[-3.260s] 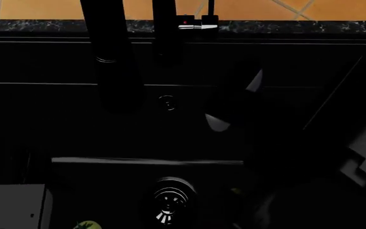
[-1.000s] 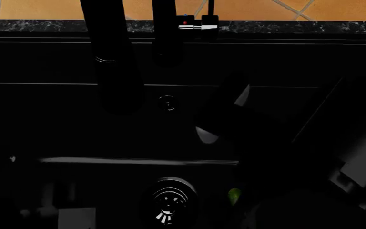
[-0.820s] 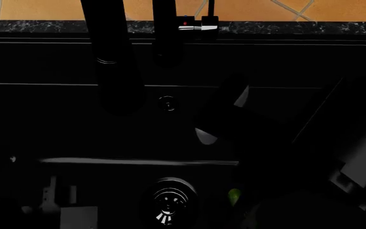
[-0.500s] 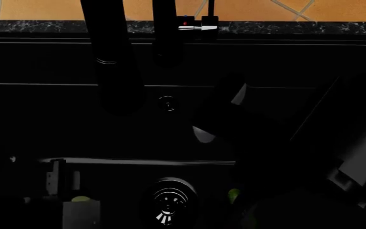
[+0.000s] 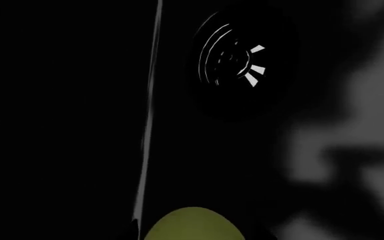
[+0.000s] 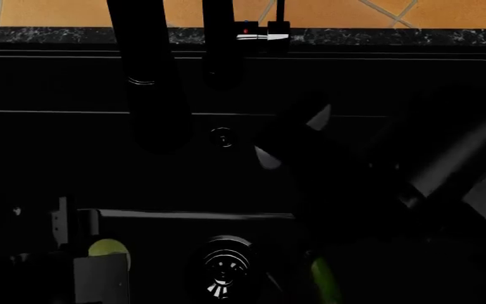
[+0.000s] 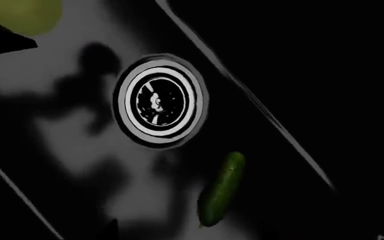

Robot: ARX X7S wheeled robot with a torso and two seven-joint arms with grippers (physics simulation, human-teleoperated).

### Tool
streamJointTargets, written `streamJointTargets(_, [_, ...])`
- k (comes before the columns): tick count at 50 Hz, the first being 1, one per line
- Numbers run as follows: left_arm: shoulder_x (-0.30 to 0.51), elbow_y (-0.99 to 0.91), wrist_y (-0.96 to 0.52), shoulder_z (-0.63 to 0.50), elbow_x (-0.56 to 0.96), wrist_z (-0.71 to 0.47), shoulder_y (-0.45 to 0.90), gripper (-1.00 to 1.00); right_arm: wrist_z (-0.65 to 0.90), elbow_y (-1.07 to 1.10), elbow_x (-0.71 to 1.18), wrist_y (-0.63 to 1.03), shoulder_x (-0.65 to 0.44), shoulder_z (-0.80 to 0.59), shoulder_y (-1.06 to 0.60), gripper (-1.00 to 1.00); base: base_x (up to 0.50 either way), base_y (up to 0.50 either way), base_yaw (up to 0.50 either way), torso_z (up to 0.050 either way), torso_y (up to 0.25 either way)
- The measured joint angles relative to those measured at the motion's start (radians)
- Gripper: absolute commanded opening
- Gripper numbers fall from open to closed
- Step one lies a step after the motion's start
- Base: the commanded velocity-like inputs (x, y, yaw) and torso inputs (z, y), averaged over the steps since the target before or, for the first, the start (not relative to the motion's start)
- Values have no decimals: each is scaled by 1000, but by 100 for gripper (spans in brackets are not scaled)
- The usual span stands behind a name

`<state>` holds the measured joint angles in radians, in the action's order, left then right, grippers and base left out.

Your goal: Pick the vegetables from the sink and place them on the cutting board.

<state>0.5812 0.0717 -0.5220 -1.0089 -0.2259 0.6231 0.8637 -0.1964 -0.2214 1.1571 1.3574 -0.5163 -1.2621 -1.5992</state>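
Down in the black sink the cucumber lies on the basin floor, and the two vegetables are either side of the round drain. The pale yellow-green tomato is on the robot's left of the drain, and the left gripper is right at it; from the head view the tomato appears just beside the pale finger parts, and in the left wrist view it fills the near edge of the picture. I cannot tell whether those jaws stand wide or are closed on it, since the fingers are lost in the dark.

The cucumber lies on the other side of the drain, its long axis running roughly from the drain outward toward the robot, clear of the drain rim. The right arm hangs above that side, so it is the nearer one for the cucumber, but its jaws do not show in any view.

My guess is the tomato goes first, with the left arm. No cutting board shows anywhere here.
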Motion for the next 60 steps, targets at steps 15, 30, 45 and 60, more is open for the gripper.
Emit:
streamJointTargets(15, [31, -127, -72, 19, -1, -5, -23, -100, 50, -223, -46, -68, 87, -2, 89, 100, 0, 0, 0, 0, 0])
streamJointTargets(30, [68, -252, -118, 46, 16, -13, -66, -100, 9, -489, -146, -245, 190, -31, 149, 100, 0, 0, 0, 0, 0])
streamJointTargets(45, [78, -295, -137, 49, 22, -12, -82, -100, 9, -579, -157, -344, 210, -10, 233, 100, 0, 0, 0, 0, 0])
streamJointTargets(60, [86, -340, -176, 41, 15, 1, -79, -100, 47, -574, -144, -409, 163, 26, 310, 100, 0, 0, 0, 0, 0])
